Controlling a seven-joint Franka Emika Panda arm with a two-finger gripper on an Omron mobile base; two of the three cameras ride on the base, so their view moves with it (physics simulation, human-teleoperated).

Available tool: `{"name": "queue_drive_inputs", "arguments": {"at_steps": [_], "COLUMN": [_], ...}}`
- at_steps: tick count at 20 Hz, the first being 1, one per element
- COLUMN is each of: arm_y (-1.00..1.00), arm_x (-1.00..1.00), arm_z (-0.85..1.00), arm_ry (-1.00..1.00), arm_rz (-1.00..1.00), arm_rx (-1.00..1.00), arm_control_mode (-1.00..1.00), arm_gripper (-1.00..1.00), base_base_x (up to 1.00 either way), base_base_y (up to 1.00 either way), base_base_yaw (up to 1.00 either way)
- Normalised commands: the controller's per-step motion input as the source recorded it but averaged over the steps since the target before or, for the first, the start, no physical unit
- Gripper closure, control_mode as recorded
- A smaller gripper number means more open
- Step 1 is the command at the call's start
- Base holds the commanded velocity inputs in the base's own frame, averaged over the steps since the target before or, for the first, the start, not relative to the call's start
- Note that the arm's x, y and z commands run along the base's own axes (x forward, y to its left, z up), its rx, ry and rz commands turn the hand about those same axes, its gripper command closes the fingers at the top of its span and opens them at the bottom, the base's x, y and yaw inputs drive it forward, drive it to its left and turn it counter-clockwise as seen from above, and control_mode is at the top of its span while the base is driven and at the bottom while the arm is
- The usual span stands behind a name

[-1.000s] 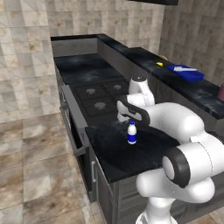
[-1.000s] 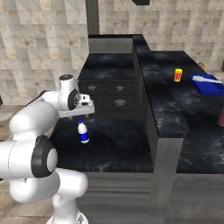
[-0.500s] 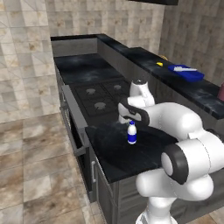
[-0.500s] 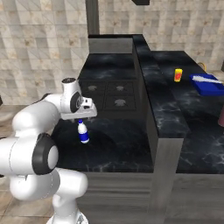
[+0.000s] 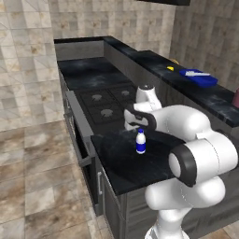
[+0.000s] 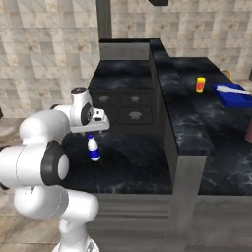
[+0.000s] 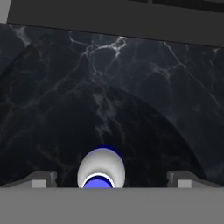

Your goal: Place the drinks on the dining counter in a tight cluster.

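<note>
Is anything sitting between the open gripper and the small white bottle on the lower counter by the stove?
Nothing visible does. The gripper is directly above the small white bottle, jaws spread wide to either side of its cap in the hand view, and only bare black counter surrounds the bottle.

Stove burners [image 5: 108, 103], yellow-orange cup [image 6: 200, 84], blue tray [image 6: 234, 94]

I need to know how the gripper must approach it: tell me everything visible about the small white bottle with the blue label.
The small white bottle with the blue label stands upright on the black marble-look counter beside the stove burners. It has a rounded white body and a blue cap. The open gripper hovers right above it, fingers on either side, not touching.
</note>
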Motion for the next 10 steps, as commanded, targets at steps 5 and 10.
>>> {"name": "queue_drive_inputs", "arguments": {"at_steps": [5,10], "arm_y": [0.05,0.01], "arm_x": [-0.01,-0.16], "arm_z": [0.00,0.00], "arm_ry": [0.00,0.00], "arm_rz": [-0.01,-0.01], "arm_rx": [0.00,0.00], "arm_control_mode": [-1.00,-1.00], "arm_gripper": [-1.00,-1.00], "base_base_x": [0.00,0.00], "base_base_y": [0.00,0.00], "base_base_yaw": [0.00,0.00]}}
